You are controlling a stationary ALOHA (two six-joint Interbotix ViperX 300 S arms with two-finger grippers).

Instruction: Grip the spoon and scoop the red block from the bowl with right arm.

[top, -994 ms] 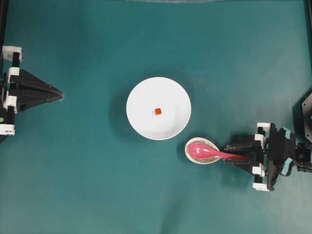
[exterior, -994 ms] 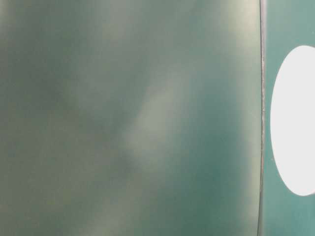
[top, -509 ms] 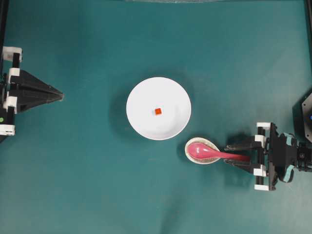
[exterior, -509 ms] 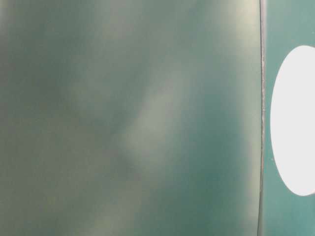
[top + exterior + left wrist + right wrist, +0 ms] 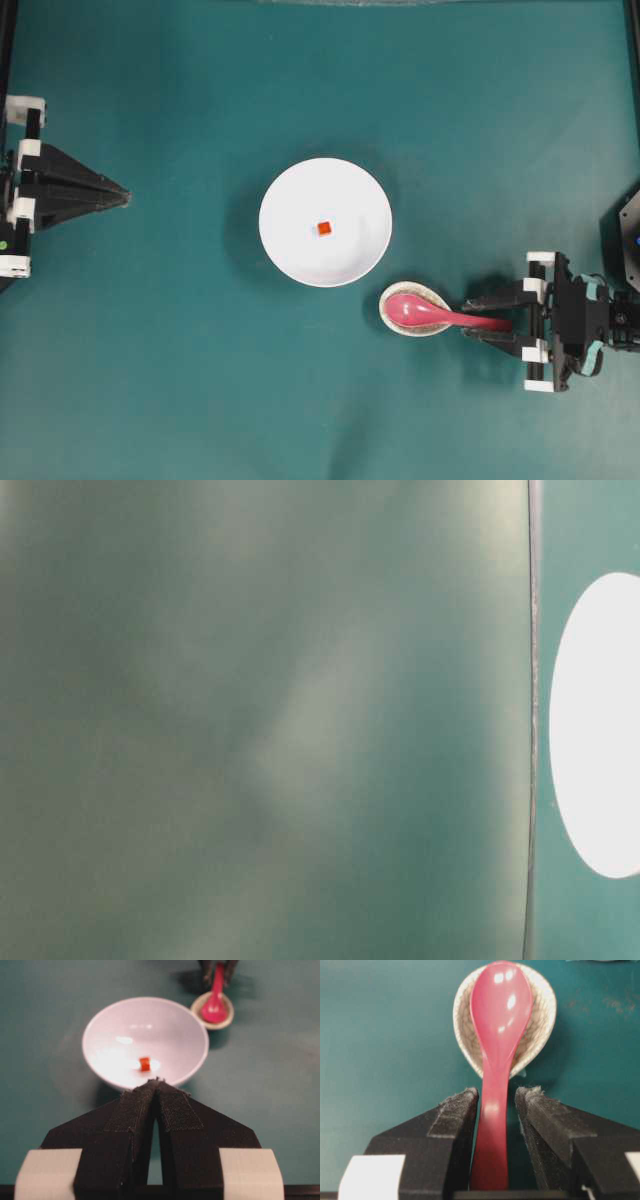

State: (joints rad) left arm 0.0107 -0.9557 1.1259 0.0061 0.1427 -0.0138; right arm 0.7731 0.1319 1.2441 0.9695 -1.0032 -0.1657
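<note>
Rolled level since earlier, right arm (image 5: 572, 322) jaws stand apart astride the spoon (image 5: 496, 1060) handle.

**Blurred green haze, white oval at the right edge**

Most of the view is a soft, out-of-focus grey-green surface (image 5: 260, 720) with a paler, cloudy patch near the middle; what it is cannot be told. A thin, pale vertical line (image 5: 531, 720) runs from top to bottom near the right side. Beyond it lies a strip of teal tabletop (image 5: 585, 525), where a plain white oval shape (image 5: 598, 725) is cut off by the right edge.
</note>
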